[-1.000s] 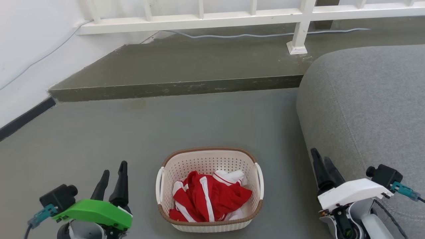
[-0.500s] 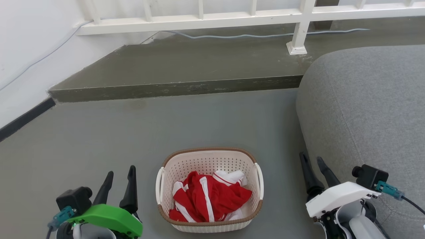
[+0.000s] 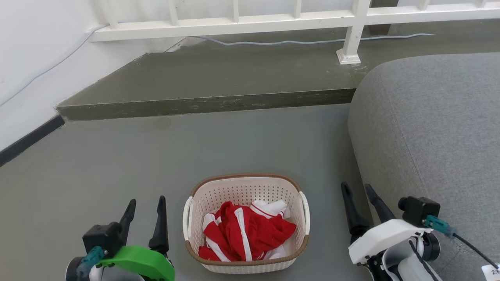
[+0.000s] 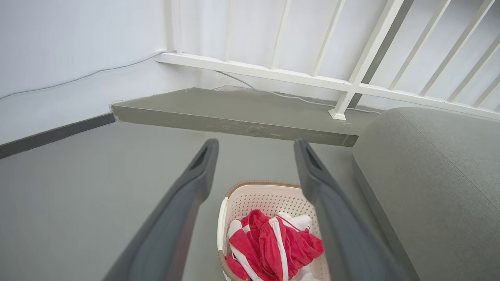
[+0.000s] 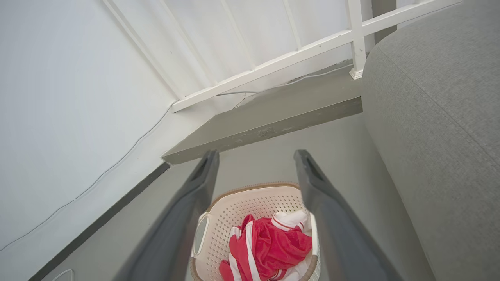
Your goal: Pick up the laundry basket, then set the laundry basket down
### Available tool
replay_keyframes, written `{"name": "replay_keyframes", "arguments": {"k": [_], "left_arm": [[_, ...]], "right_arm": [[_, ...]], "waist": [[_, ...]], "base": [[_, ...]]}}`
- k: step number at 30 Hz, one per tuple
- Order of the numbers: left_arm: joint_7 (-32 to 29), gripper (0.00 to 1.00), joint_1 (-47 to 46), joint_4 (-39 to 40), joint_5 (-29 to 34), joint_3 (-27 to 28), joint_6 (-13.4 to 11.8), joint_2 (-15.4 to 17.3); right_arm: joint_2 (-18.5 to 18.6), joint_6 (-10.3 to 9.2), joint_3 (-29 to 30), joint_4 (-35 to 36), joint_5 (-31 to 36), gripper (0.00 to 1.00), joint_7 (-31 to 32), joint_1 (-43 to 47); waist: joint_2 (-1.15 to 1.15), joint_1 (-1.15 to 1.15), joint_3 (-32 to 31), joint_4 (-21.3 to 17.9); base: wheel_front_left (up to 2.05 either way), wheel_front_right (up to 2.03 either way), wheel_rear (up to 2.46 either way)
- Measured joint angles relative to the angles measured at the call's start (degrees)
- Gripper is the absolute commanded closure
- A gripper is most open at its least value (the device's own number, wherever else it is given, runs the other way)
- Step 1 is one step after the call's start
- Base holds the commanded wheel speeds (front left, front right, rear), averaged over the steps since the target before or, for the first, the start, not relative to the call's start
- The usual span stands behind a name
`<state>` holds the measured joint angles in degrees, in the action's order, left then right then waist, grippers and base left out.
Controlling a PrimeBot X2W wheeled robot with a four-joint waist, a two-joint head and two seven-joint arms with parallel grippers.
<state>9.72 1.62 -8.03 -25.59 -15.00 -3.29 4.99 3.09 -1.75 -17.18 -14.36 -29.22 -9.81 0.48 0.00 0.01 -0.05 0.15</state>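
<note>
Laundry basket (image 3: pixel 242 192) sits on the grey floor (image 3: pixel 117 168) between my two claws, with a red-and-white garment (image 3: pixel 246 232) bunched inside. Left claw (image 3: pixel 147 201) is near the basket's left handle (image 3: pixel 188 218), fingers spread, holding nothing, not touching. Right claw (image 3: pixel 355 187) is near the right handle (image 3: pixel 306 212), also spread and holding nothing, with the grey sofa (image 3: pixel 429 128) edge close on its outer side. Open floor runs ahead of the basket up to the raised step (image 3: pixel 203 104) edge, white railing (image 3: pixel 234 21) beyond.
</note>
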Motion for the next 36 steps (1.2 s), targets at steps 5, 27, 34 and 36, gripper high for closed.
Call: {"name": "replay_keyframes", "arguments": {"k": [5, 27, 34, 36], "left_arm": [[0.76, 0.00, 0.49, 0.42, 3.12, -0.34, -0.35, 0.00], [4.54, 0.00, 2.59, 1.47, 14.10, -1.56, -2.82, -0.25], [4.54, 0.00, 2.78, 1.43, 13.56, -0.55, -2.82, -0.53], [4.54, 0.00, 2.79, 1.42, 13.21, -0.33, -2.82, -0.57]], "right_arm": [[0.01, -0.56, -0.71, 0.16, 2.77, 0.00, -0.78, 0.00], [0.11, -2.42, -4.78, 1.54, 16.92, 0.00, -4.49, -0.01], [0.11, -2.47, -4.42, 1.66, 17.08, 0.00, -4.53, -0.01], [0.11, -2.47, -4.25, 1.67, 17.08, 0.00, -4.53, -0.01]], "waist": [[0.00, 0.00, 0.02, -0.01], [0.00, 0.00, 0.43, -0.03], [0.00, 0.00, 0.57, -0.05], [0.00, 0.00, 0.64, -0.05]], "base": [[0.00, 0.00, 0.00], [0.00, 0.00, 0.00], [0.00, 0.00, 0.00], [0.00, 0.00, 0.00]]}}
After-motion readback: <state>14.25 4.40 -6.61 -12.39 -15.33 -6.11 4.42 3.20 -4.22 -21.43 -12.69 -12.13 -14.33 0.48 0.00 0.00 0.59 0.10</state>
